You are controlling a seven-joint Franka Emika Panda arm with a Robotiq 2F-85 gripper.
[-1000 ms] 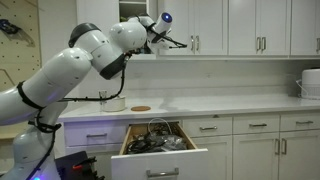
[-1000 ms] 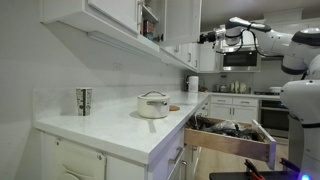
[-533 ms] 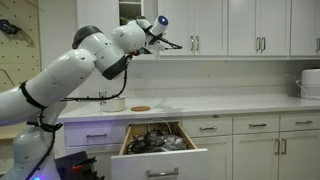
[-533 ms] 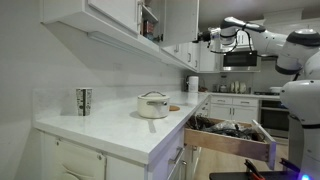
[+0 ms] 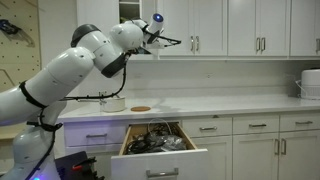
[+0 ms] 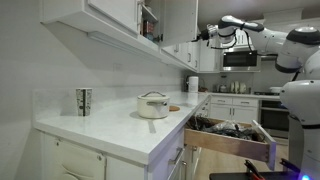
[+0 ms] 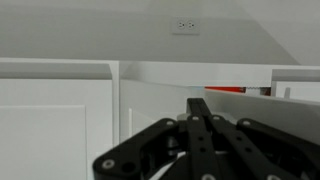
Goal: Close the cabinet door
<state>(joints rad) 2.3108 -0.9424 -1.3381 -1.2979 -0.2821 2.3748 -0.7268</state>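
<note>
The cabinet door is a tall white upper door that stands swung out from the row of wall cupboards. The open compartment beside it shows shelves with items, and it also shows in the other exterior view. My gripper is up at the door's outer edge, and it also shows in an exterior view. In the wrist view its black fingers lie together, shut on nothing, pointing at white cupboard fronts. Whether it touches the door I cannot tell.
A wide drawer full of dark, tangled things stands pulled out below the counter; it also shows in the other exterior view. A white pot and a cup sit on the counter. A microwave hangs at the back.
My gripper has crept a little toward the cupboards. The door has swung a little toward closed; the drawer and the counter items look unchanged.
</note>
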